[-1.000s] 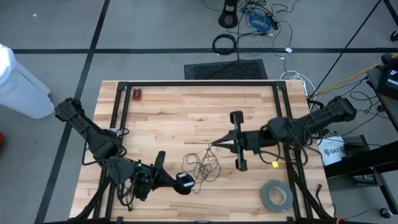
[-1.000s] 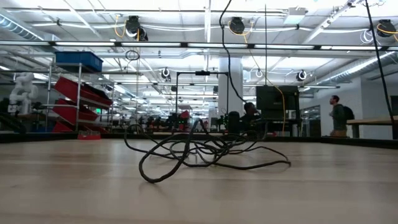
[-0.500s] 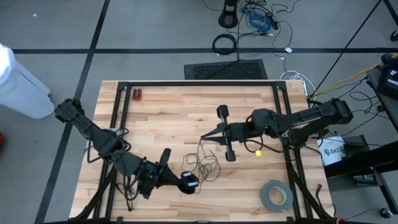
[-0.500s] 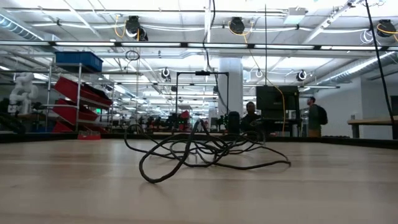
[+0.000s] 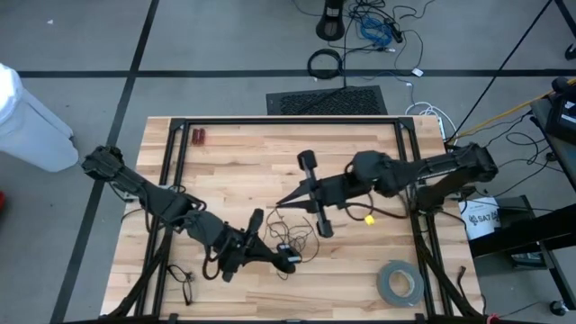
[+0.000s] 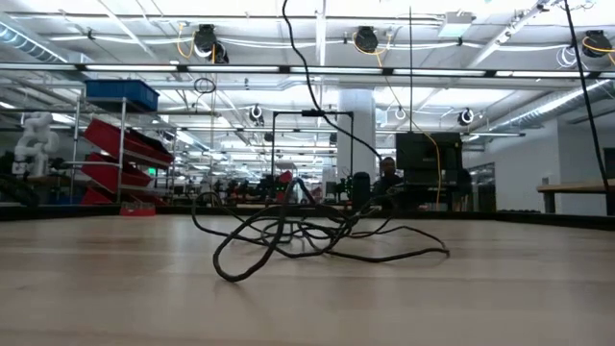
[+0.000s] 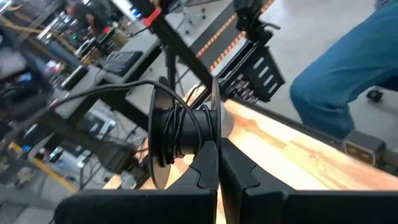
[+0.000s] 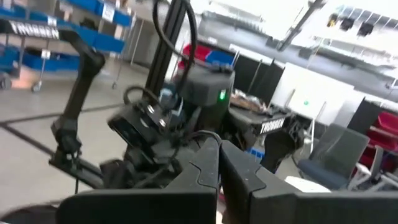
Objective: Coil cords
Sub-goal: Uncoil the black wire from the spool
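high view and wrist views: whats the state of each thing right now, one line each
cord: mostly loose tangle on the table, part wound on the spool
spool: held, partly wound
left gripper: shut on the spool
right gripper: shut on the cord
tape roll: lying flat, untouched

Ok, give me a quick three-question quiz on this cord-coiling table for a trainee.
1. True or false: the grey tape roll lies between the left tool and the right tool.
2. What is wound on the spool at the left tool's tips? A) thin black cord B) yellow rope C) grey tape
3. Fill in: both tools are ___ (open or shut).

Key: 1 false, it lies off to the right tool's side, near the table's front edge; 2 A; 3 shut.
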`<action>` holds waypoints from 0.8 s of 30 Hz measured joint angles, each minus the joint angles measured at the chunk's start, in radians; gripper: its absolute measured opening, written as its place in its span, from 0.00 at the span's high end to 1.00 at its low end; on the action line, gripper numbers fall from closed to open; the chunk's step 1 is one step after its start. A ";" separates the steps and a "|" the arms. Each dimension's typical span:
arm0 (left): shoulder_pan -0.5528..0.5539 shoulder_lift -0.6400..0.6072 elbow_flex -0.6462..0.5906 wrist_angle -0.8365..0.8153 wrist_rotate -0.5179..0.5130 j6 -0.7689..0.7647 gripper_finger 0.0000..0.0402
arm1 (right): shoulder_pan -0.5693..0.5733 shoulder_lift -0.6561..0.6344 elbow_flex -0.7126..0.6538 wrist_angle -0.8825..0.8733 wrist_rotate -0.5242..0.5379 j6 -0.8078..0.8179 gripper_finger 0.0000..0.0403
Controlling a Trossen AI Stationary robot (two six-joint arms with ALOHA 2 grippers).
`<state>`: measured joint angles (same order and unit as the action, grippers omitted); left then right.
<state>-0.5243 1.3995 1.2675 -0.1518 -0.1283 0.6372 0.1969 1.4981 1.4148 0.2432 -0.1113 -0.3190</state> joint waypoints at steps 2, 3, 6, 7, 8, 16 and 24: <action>0.000 0.007 0.000 0.029 0.037 0.006 1.00 | -0.006 0.026 0.024 -0.027 0.000 -0.006 1.00; -0.001 0.007 0.000 0.031 0.055 0.011 1.00 | -0.010 0.038 0.034 -0.037 0.000 -0.007 1.00; -0.015 0.007 0.000 0.048 0.099 0.033 1.00 | -0.029 0.041 0.038 -0.081 -0.001 -0.007 1.00; -0.025 0.007 0.000 0.052 0.101 0.043 1.00 | -0.037 0.040 0.040 -0.102 0.000 -0.006 1.00; -0.035 0.007 0.000 0.058 0.101 0.055 1.00 | -0.044 0.036 0.040 -0.128 0.000 -0.001 1.00; -0.107 0.006 0.025 0.066 0.024 0.112 1.00 | -0.067 0.033 0.039 -0.270 0.001 0.043 1.00; -0.185 0.005 0.055 0.075 0.011 0.204 1.00 | -0.065 0.034 0.039 -0.490 0.001 0.106 1.00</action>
<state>-0.7096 1.4048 1.3222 -0.0765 -0.1173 0.8413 0.1315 1.5322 1.4540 -0.2466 -0.1104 -0.2131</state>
